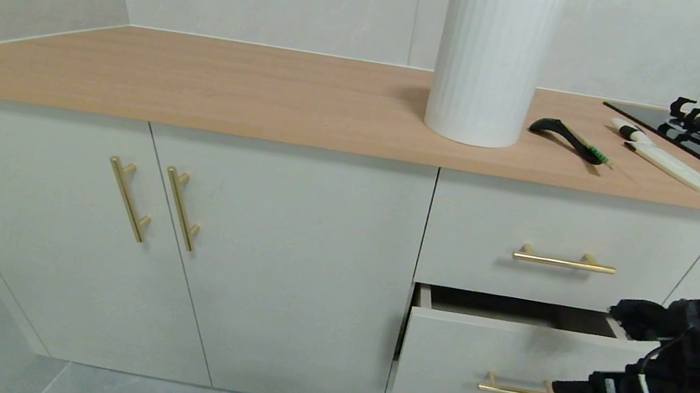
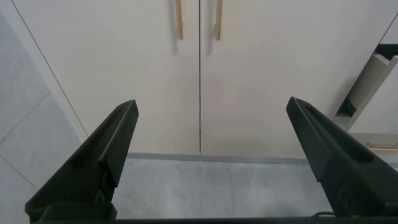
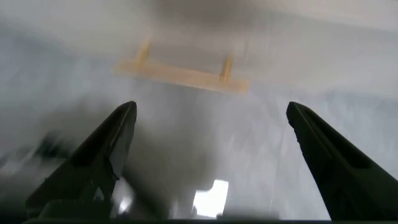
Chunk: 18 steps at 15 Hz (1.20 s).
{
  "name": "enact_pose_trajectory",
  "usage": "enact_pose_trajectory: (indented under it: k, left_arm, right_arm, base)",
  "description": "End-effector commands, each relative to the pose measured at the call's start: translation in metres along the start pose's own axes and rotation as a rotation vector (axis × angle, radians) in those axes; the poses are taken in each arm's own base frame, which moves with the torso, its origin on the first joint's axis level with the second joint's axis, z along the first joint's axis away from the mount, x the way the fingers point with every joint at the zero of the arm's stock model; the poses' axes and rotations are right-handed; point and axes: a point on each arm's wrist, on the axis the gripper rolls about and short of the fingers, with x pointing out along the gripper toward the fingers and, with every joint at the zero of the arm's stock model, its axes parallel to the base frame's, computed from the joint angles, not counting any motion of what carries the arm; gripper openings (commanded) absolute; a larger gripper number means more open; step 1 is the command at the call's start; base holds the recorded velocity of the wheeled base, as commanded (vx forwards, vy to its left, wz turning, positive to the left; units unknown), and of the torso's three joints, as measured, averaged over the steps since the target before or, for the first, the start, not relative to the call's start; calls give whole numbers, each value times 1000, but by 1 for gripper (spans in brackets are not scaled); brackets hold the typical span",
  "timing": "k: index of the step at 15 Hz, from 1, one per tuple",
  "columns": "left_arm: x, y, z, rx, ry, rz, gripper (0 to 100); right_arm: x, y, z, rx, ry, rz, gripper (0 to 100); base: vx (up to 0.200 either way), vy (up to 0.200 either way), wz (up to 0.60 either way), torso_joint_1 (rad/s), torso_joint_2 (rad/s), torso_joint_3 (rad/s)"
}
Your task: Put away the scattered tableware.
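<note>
The counter (image 1: 232, 89), above the drawer (image 1: 474, 348), carries the white knife (image 1: 663, 157) and black peeler (image 1: 565, 137). The drawer is barely open. The right gripper (image 1: 564, 391), fingers spread and empty, is at the drawer's handle (image 1: 521, 392); it likely needs to straddle the bar squarely and pull straight out. The left gripper (image 2: 211, 109), also spread and empty, hangs left of the drawer.

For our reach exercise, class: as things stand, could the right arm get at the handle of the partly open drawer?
Probably yes. The right gripper sits open right beside the drawer handle, facing the drawer front, with nothing visible between them.
</note>
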Motion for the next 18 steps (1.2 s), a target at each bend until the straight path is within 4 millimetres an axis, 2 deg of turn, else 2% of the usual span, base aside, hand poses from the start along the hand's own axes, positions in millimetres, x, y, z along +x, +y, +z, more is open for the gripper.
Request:
enact_pose_trajectory:
  k: [1, 3, 4, 9, 13, 18]
  left_arm:
    - [0, 0, 0, 1, 1, 1, 100]
    - [0, 0, 0, 1, 1, 1, 100]
    - [0, 0, 0, -1, 1, 1, 100]
    - [0, 0, 0, -1, 1, 1, 100]
    - [0, 0, 0, -1, 1, 1, 100]
    - [0, 0, 0, -1, 1, 1, 100]
  right_arm:
    - [-83, 4, 51, -16, -260, 55, 100]
    - [-65, 4, 58, -10, -220, 54, 100]
    - [-44, 4, 62, -6, -187, 54, 100]
    - [-2, 3, 66, 46, -160, 50, 100]
    - [50, 19, 63, 115, -168, -19, 100]
    - [78, 32, 58, 98, -168, -31, 100]
  base:
    - [0, 0, 0, 0, 0, 0]
    - [0, 0, 0, 0, 0, 0]
    - [0, 0, 0, 0, 0, 0]
    - [0, 0, 0, 0, 0, 0]
    - [0, 0, 0, 0, 0, 0]
    - [0, 0, 0, 0, 0, 0]
